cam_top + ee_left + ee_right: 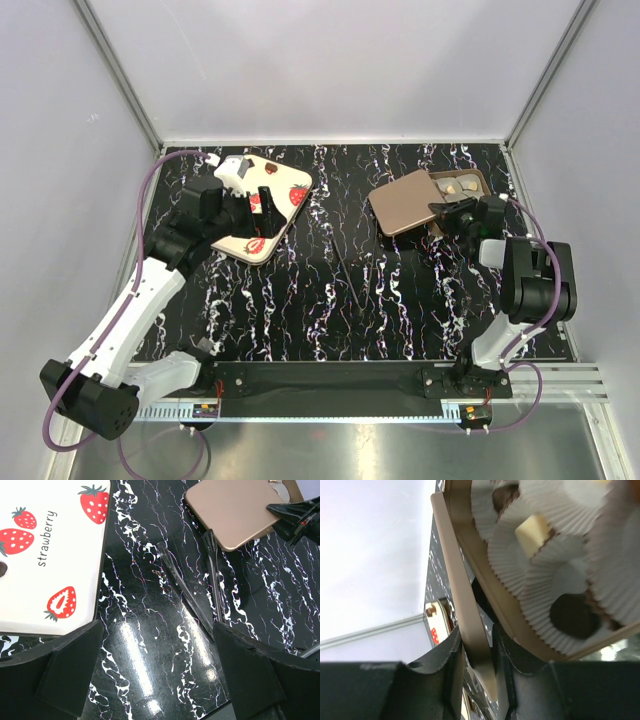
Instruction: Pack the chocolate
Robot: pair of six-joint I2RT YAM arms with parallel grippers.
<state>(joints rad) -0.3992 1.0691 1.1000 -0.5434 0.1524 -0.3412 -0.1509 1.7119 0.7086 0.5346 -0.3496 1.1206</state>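
Right fingers [455, 212]: closed on the edge of the tan cover [405, 200]. The right wrist view shows the sheet pinched between both fingers [455, 650].

Cover: tilted, its right edge against the tray [485, 180] and the rest lying out to the tray's left. It does not sit on top of the tray.

Left fingers [255, 205]: spread wide with nothing between them. They hover above the near right part of the strawberry lid [285, 180]. In the left wrist view only bare surface [330, 320] shows in the gap.

Chocolate [575, 615]: in white pleated paper cups inside the tray, at the far right of the surface. Dark pieces and two pale pieces can be made out. I cannot tell whether every cup is filled, because some look empty from this angle.

Clear tongs [352, 275]: lying mid-surface, between the two arms and apart from both.

Progress (judgement):
- The pieces look mostly placed.
- The step in hand appears to be taking the cover off the tray.
- Left to do: lift the cover clear of the tray and set it aside.
- The lid is well apart from the tray and not yet gripped.
- Overall the task is at an early stage, with the tray still being uncovered.
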